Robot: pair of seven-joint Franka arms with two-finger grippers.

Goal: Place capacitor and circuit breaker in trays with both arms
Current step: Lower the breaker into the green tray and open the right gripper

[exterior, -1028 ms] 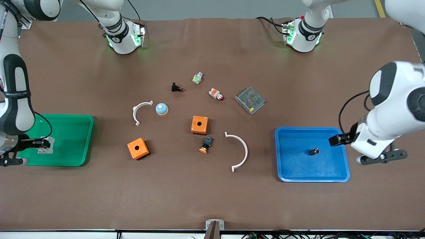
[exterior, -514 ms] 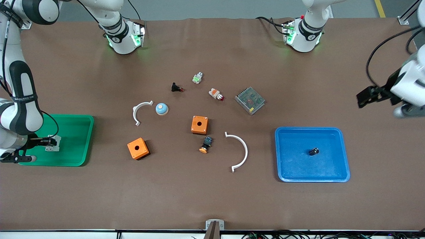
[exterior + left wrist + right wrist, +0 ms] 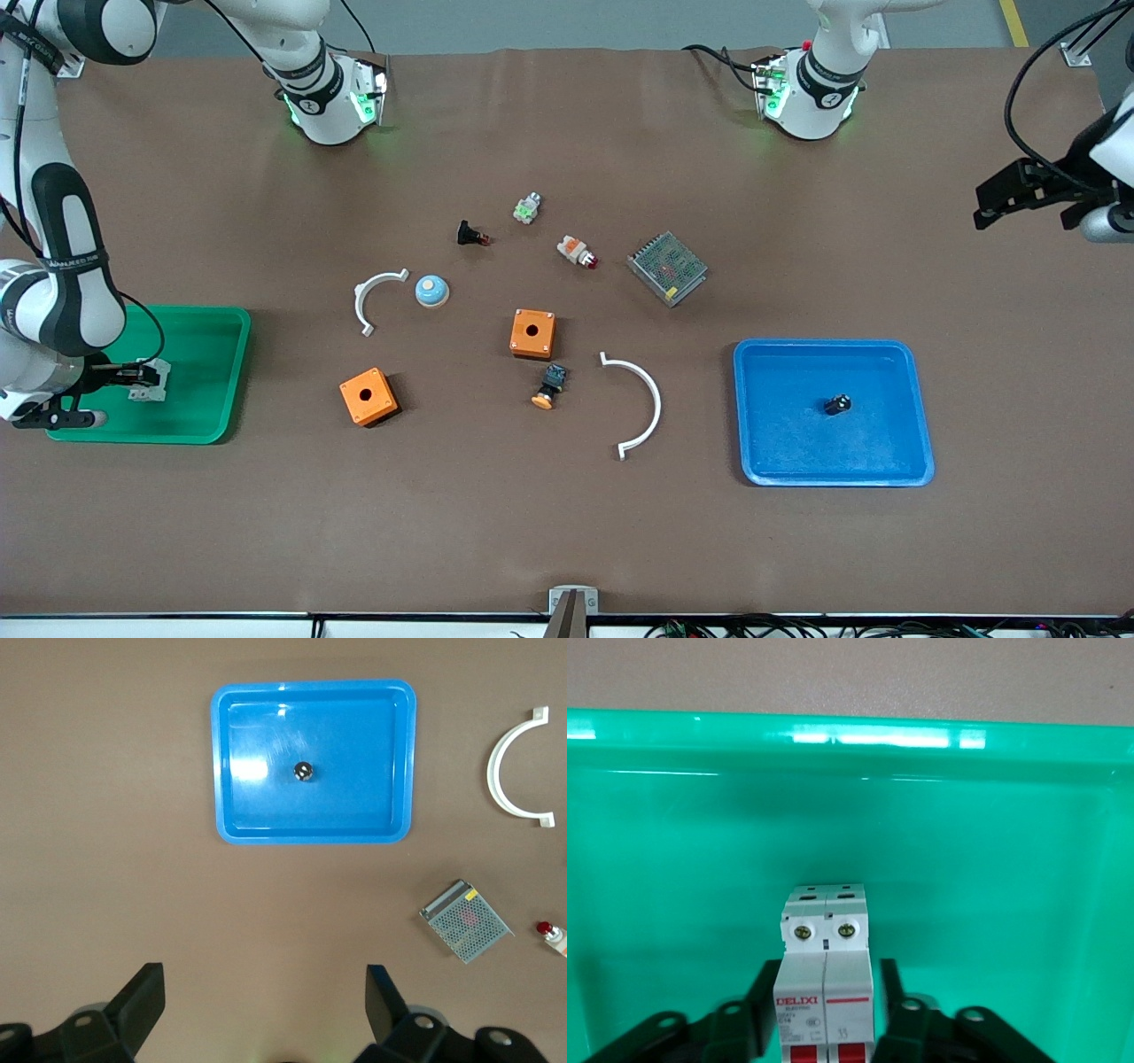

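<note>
At the right arm's end of the table, the right gripper (image 3: 124, 379) is low inside the shallow green plastic tray (image 3: 237, 372). Its fingers (image 3: 897, 1020) have let go of the white-grey rectangular circuit breaker with red levers (image 3: 149, 390) and stand on both sides of it. The right wrist view shows the breaker upright between them, with the tray's wall (image 3: 850, 735) just ahead. I judge this to be the placing step for the breaker. The next move calls for spreading the fingers wider and lifting straight up. The breaker sits near the middle of the tray, so there is room toward the front camera as well. The tray is open around it.

The middle of the table holds loose parts, among them two orange square boxes (image 3: 532, 333) and a white curved plastic bracket (image 3: 645, 403). Neither arm needs to cross them.

Toward the left arm's end, the tiny black stubby capacitor (image 3: 837, 405) lies near the middle of the blue plastic tray (image 3: 741, 416), well clear of the walls. That half looks done. The left gripper (image 3: 997, 195) hangs over bare brown table with its fingers (image 3: 146, 997) spread wide and nothing between them. It waits with free space all around.
</note>
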